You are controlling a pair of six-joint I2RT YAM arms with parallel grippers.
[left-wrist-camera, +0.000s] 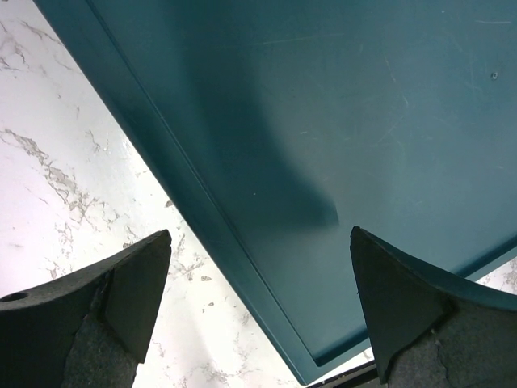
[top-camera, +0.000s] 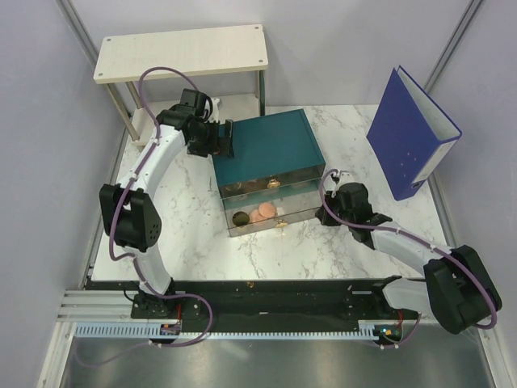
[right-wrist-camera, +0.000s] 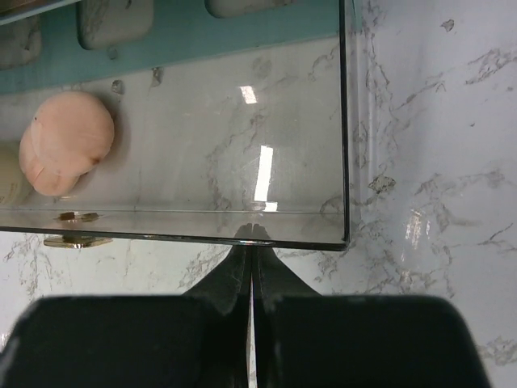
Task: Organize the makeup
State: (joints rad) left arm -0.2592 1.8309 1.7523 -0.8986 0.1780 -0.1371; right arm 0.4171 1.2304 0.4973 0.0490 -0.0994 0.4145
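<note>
The teal drawer box (top-camera: 266, 149) stands mid-worktop (top-camera: 202, 242) on white marble, with its lower clear drawer (right-wrist-camera: 242, 162) pulled out toward the near side. In that drawer lie two overlapping peach-pink discs (right-wrist-camera: 69, 141), and a dark gold-rimmed pot (top-camera: 240, 218) sits just left of them. The right tool (right-wrist-camera: 253, 242) has its fingers pressed together with nothing between them, their tips touching the drawer's near wall close to its right corner. The drawer's gold handle (right-wrist-camera: 77, 240) sits near the middle of its front. The left tool (left-wrist-camera: 260, 238) is spread wide and holds nothing, one finger above the box's top and the other above marble at its far left edge. A blue ring binder (top-camera: 412, 133) stands far right.
</note>
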